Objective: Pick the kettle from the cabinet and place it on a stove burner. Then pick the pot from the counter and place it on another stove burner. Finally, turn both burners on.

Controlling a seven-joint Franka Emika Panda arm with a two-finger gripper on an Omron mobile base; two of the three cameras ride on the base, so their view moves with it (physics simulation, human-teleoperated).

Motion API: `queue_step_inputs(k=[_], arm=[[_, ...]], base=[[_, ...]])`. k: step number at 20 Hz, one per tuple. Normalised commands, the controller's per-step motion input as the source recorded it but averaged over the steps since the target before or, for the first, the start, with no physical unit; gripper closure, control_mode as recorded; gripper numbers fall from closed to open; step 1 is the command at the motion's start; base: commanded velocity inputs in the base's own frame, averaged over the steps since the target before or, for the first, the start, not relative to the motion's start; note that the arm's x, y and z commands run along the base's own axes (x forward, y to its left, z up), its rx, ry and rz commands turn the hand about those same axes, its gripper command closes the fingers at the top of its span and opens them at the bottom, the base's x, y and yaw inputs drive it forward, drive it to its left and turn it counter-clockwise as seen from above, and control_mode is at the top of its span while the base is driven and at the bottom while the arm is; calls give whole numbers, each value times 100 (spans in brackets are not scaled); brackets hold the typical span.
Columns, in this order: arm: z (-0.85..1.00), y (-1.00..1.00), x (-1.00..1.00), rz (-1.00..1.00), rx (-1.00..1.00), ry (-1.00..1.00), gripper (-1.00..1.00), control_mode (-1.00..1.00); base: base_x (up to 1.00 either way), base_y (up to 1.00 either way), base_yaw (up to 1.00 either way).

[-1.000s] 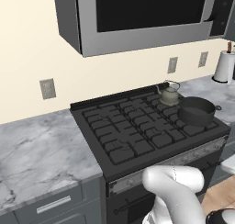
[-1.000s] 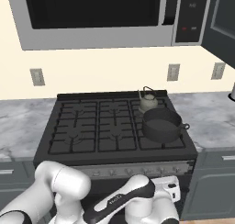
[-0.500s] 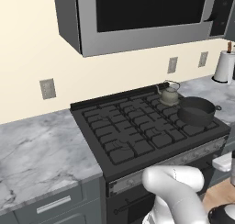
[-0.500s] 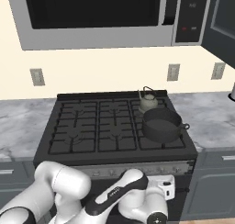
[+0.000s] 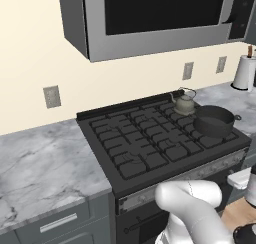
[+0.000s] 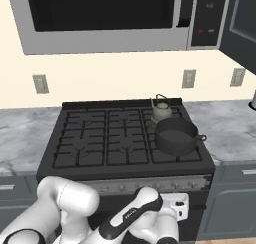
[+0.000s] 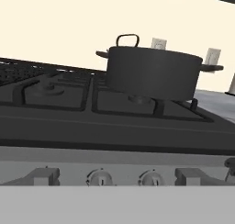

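On the black stove (image 5: pixel 150 148) the small grey-olive kettle (image 5: pixel 184 103) stands on the back right burner. The wide dark pot (image 5: pixel 214 120) sits on the front right burner just before it. In the hand view the pot (image 7: pixel 153 74) looms above the row of front knobs (image 7: pixel 150 177), with the kettle's handle (image 7: pixel 127 37) peeking over it. My gripper (image 6: pixel 180 205) hangs low in front of the stove's knob panel, below the pot, open, with nothing between its fingers. The dark cabinet (image 6: pixel 244 28) is at the upper right.
A silver-framed microwave (image 5: pixel 160 18) hangs over the stove. Marble counter (image 5: pixel 45 163) runs to the left and right (image 6: pixel 235 128) of the cooktop. A paper towel roll (image 5: pixel 245 72) stands at the far right by the wall.
My hand has shifted slightly to the left along the stove's front, low by the knobs. Kettle and pot have stayed where they were.
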Motion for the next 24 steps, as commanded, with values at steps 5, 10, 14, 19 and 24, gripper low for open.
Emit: queue_step_inputs(k=[5,10,14,19,24], arm=[[-5,-10,10,0,0,-5,-100,-100],[0,-3,12,0,0,0,-100,-100],[-1,-6,16,0,0,0,-100,-100],[-6,-5,11,0,0,0,-100,-100],[-16,-11,1,0,0,0,-100,-100]], base=[[0,0,0],[0,0,0],[0,0,0],[0,0,0],[0,0,0]])
